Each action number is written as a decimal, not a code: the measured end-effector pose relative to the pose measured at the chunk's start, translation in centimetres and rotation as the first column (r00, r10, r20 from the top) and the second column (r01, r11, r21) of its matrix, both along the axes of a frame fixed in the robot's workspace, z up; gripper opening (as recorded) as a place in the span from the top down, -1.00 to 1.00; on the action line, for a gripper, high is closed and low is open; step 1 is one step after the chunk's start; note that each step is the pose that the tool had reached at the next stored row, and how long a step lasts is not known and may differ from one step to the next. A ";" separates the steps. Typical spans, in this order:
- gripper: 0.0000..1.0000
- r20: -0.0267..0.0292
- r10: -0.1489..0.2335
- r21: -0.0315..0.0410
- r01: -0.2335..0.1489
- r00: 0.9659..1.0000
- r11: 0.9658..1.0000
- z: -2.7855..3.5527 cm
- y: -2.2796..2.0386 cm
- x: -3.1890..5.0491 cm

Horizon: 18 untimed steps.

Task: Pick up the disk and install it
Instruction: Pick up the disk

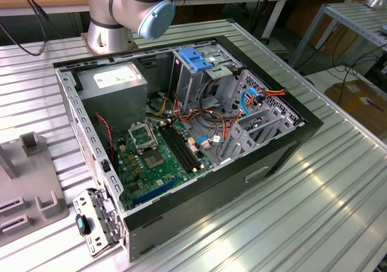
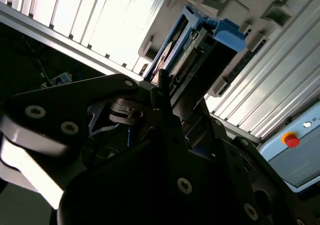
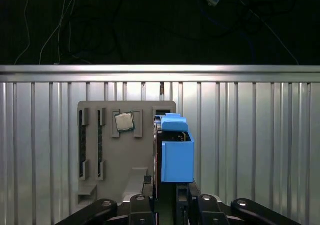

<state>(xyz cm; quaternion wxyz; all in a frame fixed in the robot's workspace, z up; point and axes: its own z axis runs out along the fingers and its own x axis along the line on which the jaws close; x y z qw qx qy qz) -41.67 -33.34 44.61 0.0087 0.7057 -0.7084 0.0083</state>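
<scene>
The disk [image 3: 176, 152], a grey drive in a bright blue carrier, stands on edge between my gripper's [image 3: 162, 192] black fingers [image 3: 141, 201]. It hangs over the grey parts holder [image 3: 125, 170] on the ribbed table. In the second wrist view the disk [image 2: 192, 45] again sits between the fingers, its blue end pointing away from the gripper [image 2: 167, 87]. The gripper looks shut on the disk. In the exterior view the open computer case [image 1: 284, 145] lies on the table, with a grey drive cage [image 1: 199, 72] and its blue latch [image 1: 195, 58] at the back.
The parts holder [image 1: 30, 193] sits at the exterior view's left and carries a processor chip [image 3: 124, 121] and memory sticks [image 3: 81, 145]. The arm's base [image 1: 112, 33] stands behind the case. Inside the case, cables [image 1: 211, 133] cross the motherboard [image 1: 154, 160]. A red button [image 2: 291, 140] sits on a grey box.
</scene>
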 end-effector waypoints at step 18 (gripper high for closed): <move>0.30 0.000 0.000 0.000 0.000 1.000 1.000 2.21 0.01 0.00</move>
